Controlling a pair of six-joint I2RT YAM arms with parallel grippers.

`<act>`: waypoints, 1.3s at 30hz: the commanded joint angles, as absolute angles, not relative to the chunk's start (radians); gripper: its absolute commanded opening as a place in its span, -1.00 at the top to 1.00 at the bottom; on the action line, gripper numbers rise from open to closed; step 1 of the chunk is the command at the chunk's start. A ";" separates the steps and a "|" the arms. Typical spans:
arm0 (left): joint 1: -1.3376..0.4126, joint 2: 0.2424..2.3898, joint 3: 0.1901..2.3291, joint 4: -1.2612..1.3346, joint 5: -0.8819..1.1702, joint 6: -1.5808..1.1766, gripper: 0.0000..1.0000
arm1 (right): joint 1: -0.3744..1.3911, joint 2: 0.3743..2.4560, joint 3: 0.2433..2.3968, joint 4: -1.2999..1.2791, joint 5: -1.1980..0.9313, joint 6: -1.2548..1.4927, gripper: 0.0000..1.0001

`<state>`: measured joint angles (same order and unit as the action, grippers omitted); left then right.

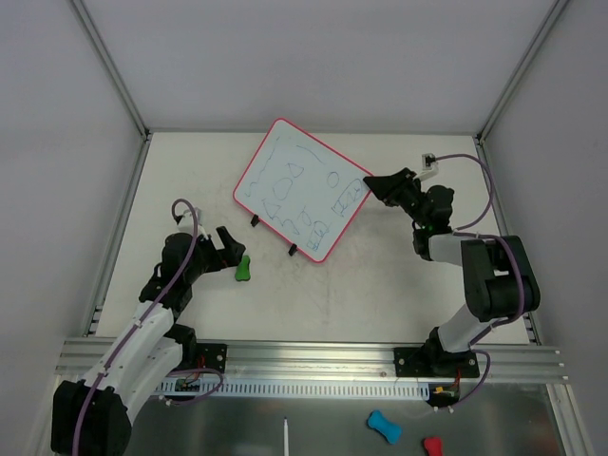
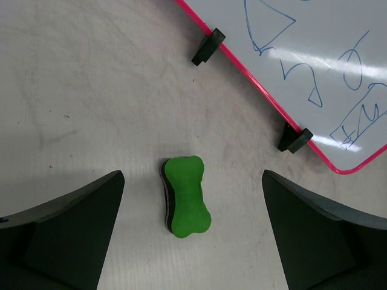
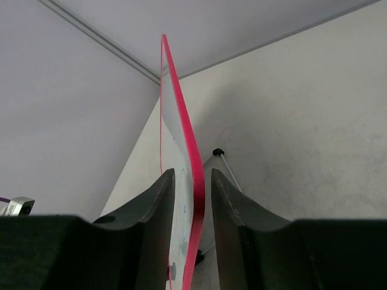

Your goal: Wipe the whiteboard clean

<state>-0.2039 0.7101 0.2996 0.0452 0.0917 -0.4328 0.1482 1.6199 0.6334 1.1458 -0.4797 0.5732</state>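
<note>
The whiteboard, white with a pink-red frame and blue-green scribbles, stands tilted at the back middle of the table. My right gripper straddles its right edge. In the right wrist view the red edge of the whiteboard runs between the fingers of the right gripper, with a thin gap on each side. A green bone-shaped eraser lies flat on the table in front of the board. My left gripper hovers wide open over the eraser, touching nothing. The whiteboard shows at the upper right of that view.
Two black feet stick out from the board's near edge. A blue eraser and a red one lie on the metal shelf below the rail. Grey walls close in the table at the back and sides.
</note>
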 commanded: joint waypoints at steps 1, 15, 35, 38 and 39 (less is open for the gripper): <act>-0.218 0.733 0.350 0.035 0.060 -0.416 -0.98 | 0.147 1.632 0.676 1.169 -0.486 0.574 0.36; -0.258 0.848 0.405 0.005 0.084 -0.387 -0.98 | 0.147 1.631 0.672 1.154 -0.482 0.572 1.00; -0.397 1.161 0.615 -0.231 -0.061 -0.383 -0.75 | 0.146 1.632 0.666 1.158 -0.492 0.568 1.00; -0.410 1.201 0.641 -0.259 -0.072 -0.383 -0.63 | 0.147 1.635 0.666 1.161 -0.492 0.569 1.00; -0.410 1.209 0.643 -0.262 -0.080 -0.387 -0.61 | 0.147 1.635 0.666 1.166 -0.494 0.572 1.00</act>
